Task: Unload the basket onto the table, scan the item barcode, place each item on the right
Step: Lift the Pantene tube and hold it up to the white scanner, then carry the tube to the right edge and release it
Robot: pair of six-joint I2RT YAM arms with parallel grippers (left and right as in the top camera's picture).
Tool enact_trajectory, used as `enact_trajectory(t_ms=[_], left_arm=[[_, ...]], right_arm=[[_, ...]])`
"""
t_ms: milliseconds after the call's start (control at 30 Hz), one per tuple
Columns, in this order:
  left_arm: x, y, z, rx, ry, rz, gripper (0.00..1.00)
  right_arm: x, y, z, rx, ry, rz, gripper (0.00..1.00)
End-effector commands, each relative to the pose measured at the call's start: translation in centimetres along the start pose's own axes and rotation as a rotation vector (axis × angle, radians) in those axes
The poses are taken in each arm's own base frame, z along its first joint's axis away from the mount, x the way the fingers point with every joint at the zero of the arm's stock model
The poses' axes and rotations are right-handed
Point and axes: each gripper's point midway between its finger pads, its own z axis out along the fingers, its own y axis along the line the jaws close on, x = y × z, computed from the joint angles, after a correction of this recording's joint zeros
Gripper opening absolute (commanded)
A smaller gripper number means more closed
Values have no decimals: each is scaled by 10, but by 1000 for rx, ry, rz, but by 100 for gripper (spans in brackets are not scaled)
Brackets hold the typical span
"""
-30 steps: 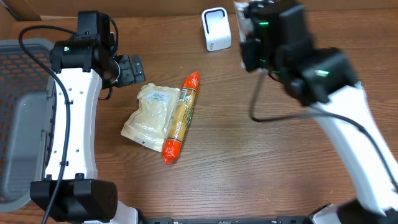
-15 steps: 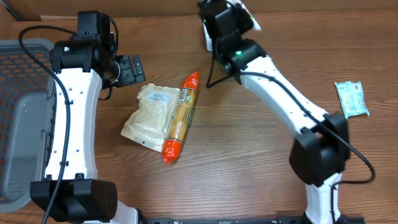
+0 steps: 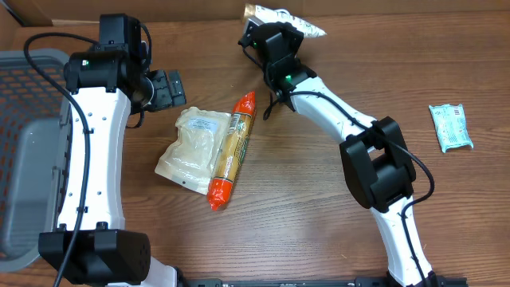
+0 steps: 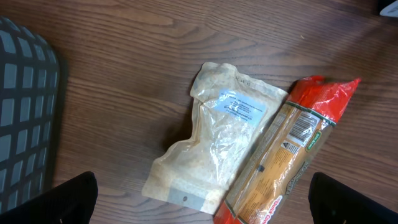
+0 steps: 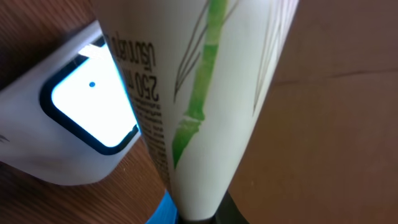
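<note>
Just in front of the barcode scanner [image 5: 87, 118], right gripper [image 3: 267, 28], clamped on white tube [image 5: 205, 93], has just swung in, scan likely registering; left gripper [image 4: 205, 199] wide open, empty.

A: What lies on the wooden table [image 4: 124, 74]?
B: A pale clear pouch [image 4: 214, 146] with a white-and-blue label. A red-ended sausage roll [image 4: 283, 162] slants against its right edge, barcode [image 4: 303, 129] facing up.
A: Anything else?
B: A grey mesh basket [image 4: 25, 124] at the left edge, apart from the pouch. The left gripper [image 4: 202, 205] shows dark fingertips [image 4: 65, 202] in the bottom corners, spread wide.
</note>
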Motion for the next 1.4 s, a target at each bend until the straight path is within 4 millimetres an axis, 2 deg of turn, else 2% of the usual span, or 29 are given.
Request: enact_trajectory(t_ms=[0,133,500,633,733,833,967,1067,1133,1200,1267,1333,1367], left_arm=[[1,-2,4,6,10,-10,99],[1,-2,4,6,10,-10,99],[1,-2,4,6,10,-10,100],[1,-2,4,6,10,-10,100],[1,-2,4,6,10,-10,100],[1,-2,4,6,10,-10,100],[1,-2,4,6,10,-10,99],[1,-2,4,6,10,-10,100],[1,-2,4,6,10,-10,100],[1,-2,4,6,10,-10,100],[1,-2,4,6,10,-10,100],[1,-2,4,6,10,-10,99],[1,-2,4,6,10,-10,100]], right_arm=[[8,-41,2,74,13,48,4],[17,-44,7,79,34,63,4],[18,-43,7,73,34,72,4],[12,-41,-4,45,26,90,4],[3,-48,-23,-22,-16,162,4],[2,-64,-52,-104,-42,229,4],[5,-90,-107,-256,-83,409,4],[11,-112,-161,-465,-145,652,4],[21,-126,-188,-582,-163,792,4],[45,-144,-209,-685,-134,974,4],[80,-158,-217,-751,-52,1164,4],[113,-164,-215,-787,50,1318,4],[141,-164,-210,-786,146,1426,4]])
